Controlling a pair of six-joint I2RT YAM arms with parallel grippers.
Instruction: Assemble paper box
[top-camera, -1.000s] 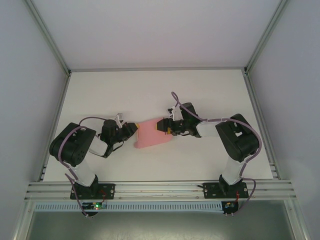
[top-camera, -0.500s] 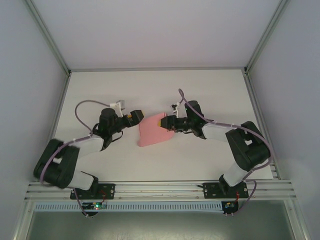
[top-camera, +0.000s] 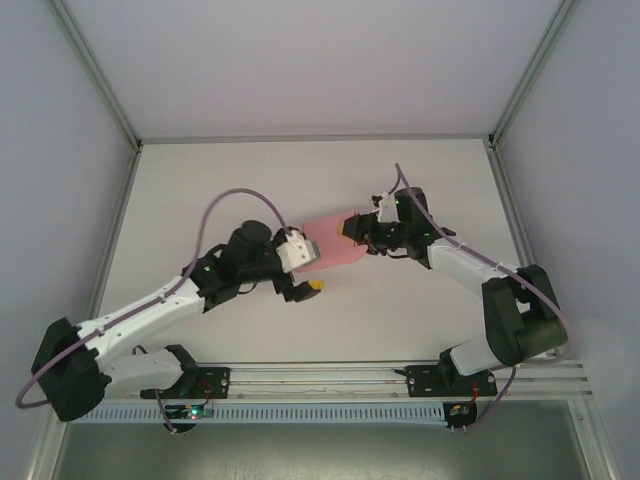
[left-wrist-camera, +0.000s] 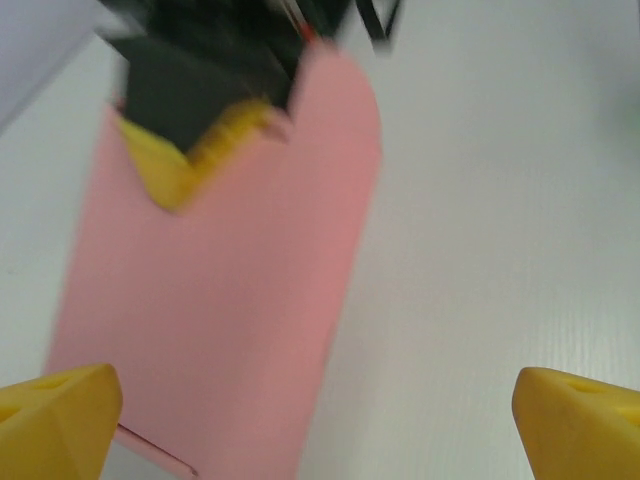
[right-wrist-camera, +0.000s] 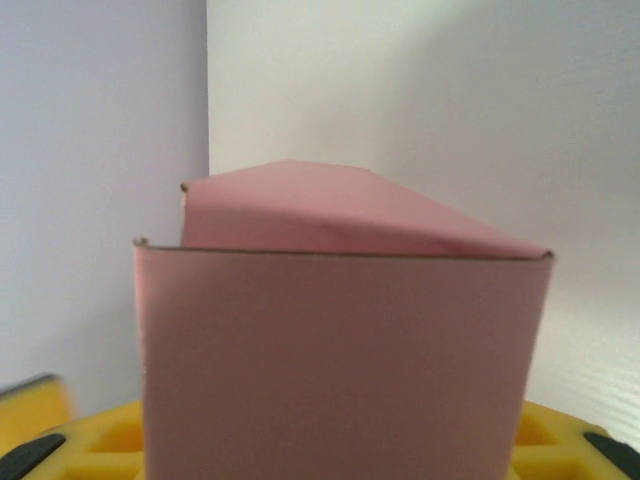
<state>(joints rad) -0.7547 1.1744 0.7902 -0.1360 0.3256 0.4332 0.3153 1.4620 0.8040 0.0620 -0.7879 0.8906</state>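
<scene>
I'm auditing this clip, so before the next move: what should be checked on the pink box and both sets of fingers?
1. Right fingers gripping one end of the paper box: ok.
2. Left fingers spread wide: ok.
3. Left fingers free of the card: cannot tell; one overlaps its near corner.
4. Box resting on the table: cannot tell.
5. Box fully closed: not ok; the right wrist view shows a panel slanting behind the front wall.

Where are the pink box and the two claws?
paper box (top-camera: 333, 241), top view, middle of its pink face.
left claw (left-wrist-camera: 318, 425), left wrist view, midway between its yellow fingertips.
right claw (top-camera: 353, 231), top view, between fingertips gripping the box edge.
</scene>
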